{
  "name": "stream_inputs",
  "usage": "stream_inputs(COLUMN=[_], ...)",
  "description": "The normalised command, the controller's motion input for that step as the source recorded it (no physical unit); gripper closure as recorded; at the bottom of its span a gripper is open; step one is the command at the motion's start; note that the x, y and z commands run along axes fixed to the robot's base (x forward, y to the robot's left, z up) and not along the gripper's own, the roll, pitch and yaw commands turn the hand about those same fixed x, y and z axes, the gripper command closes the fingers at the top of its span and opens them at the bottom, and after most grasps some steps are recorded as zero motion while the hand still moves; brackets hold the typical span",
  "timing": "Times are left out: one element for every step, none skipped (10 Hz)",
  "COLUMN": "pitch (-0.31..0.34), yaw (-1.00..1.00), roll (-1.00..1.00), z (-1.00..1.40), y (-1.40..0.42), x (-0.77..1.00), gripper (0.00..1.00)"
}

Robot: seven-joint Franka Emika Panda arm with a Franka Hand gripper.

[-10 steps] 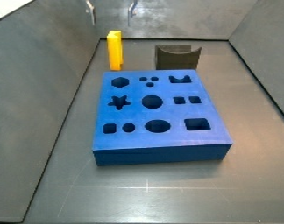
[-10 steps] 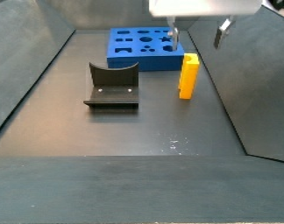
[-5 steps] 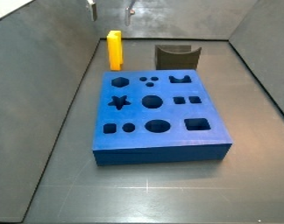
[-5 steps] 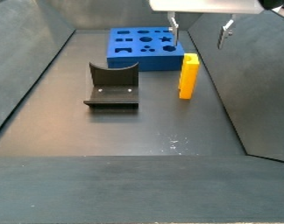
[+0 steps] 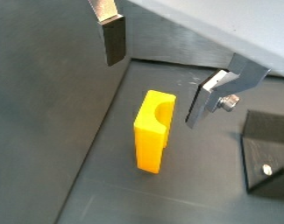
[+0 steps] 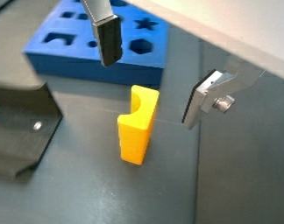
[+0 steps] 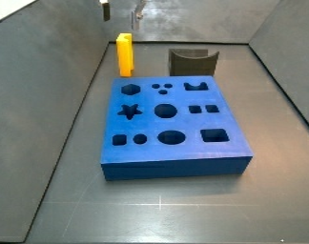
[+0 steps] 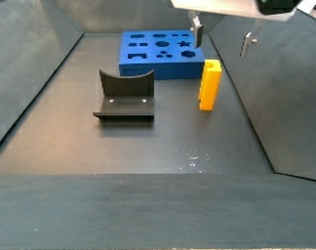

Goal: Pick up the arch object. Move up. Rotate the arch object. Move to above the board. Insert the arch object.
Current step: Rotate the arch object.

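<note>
Both wrist views show the pincer (image 5: 162, 74) spread wide, holding nothing, with the arch (image 5: 154, 131) standing on the floor below and between its two fingers (image 5: 113, 39). The fingers do not touch the arch; there is a clear gap on each side.

Going left to right in a side view, the fixture (image 8: 124, 96) sits on the left of the floor. The board (image 8: 161, 54) lies farther back. The arch (image 8: 209, 85) stands upright on the right, well apart from the board. The pincer (image 8: 222, 37) hangs above the arch, near the right wall, with its fingers and part of its white body showing at the top.

In a side view from the far end, the arch (image 7: 124, 53) stands beyond the far left corner of the board (image 7: 170, 129), and the fixture (image 7: 192, 61) is to its right.

So no part of the job is done yet. The arch is not picked up. I think the pincer must come down around it and close. After that it must lift, turn the arch, carry it over the board and push it into its hole. All holes in the board look empty.
</note>
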Motion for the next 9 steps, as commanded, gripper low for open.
stream_inputs(pitch=[-0.006,-0.007,-0.007,-0.008,-0.009,-0.01,-0.011,-0.012,-0.014], yaw=[-1.0,-1.0,-1.0,-1.0,-1.0,-1.0,-1.0,-1.0,-1.0], roll=[-0.01,-0.01,-0.01,-0.01,-0.01,-0.01,-0.02,-0.02,-0.02], z=[-0.05,-0.05,-0.05,-0.05,-0.05,-0.05,-0.05,-0.05,-0.05], y=[0.01,0.01,0.01,0.01,0.01,0.01,0.01,0.01,0.01], x=[0.03,0.03,0.03,0.03,0.03,0.03,0.03,0.03,0.03], gripper=[0.0,0.0,0.0,0.0,0.0,0.0,0.0,0.0,0.0])
